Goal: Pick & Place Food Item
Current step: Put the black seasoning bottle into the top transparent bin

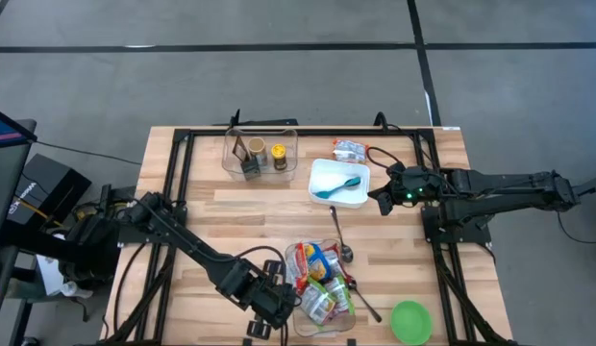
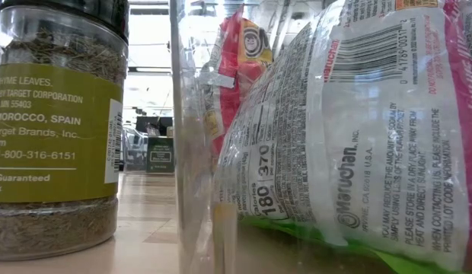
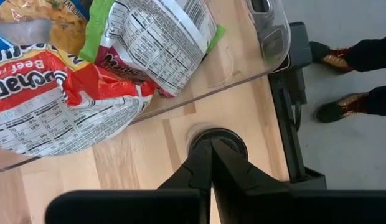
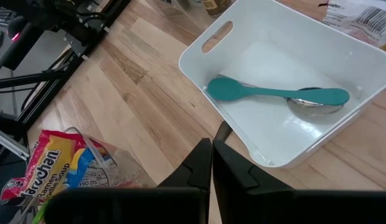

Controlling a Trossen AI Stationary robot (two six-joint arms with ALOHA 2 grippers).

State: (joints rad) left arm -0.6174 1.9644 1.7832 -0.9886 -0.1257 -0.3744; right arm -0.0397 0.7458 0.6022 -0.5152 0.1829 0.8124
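A clear container near the table's near edge holds several ramen packets, which also show in the left wrist view. A spice jar of thyme with a dark lid stands upright on the table right beside the container's wall. My left gripper is shut and points down, directly over the jar's lid. My right gripper is shut and empty, hovering by the near right corner of a white tray that holds a teal spoon. My left gripper's shut fingertips come from above, pointing down at the jar's dark lid. The fingers hide the place where they would meet it, so I cannot tell whether they touch it. The jar stands upright on the table.
A clear bin with small jars stands at the far edge, and a food packet lies beside the white tray. A metal spoon lies mid-table. A green bowl sits near right. A person's feet show beyond the table.
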